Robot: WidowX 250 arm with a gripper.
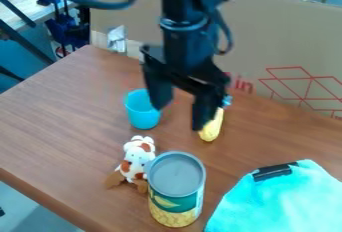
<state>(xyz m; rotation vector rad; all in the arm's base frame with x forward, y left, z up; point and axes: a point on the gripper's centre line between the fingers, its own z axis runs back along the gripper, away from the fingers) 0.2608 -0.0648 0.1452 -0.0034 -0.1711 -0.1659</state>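
From here, the arm (184, 36) runs out past the top edge, its gripper (179, 117) blurred. The jaws partly cover the blue cup (141, 115) and a yellow thing (211, 130) I can't make out; the can (176, 176) hides some of the plush toy (137, 157); lower right, the edges crop the turquoise cloth (287, 201).

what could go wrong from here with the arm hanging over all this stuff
The open pincer overlaps the blue cup and the yellow object in this view. If it drops or swings sideways, it might tip the cup or knock the yellow object; its height is hard to judge.

The can stands right by the plush toy, so a bump to one could shift the other.
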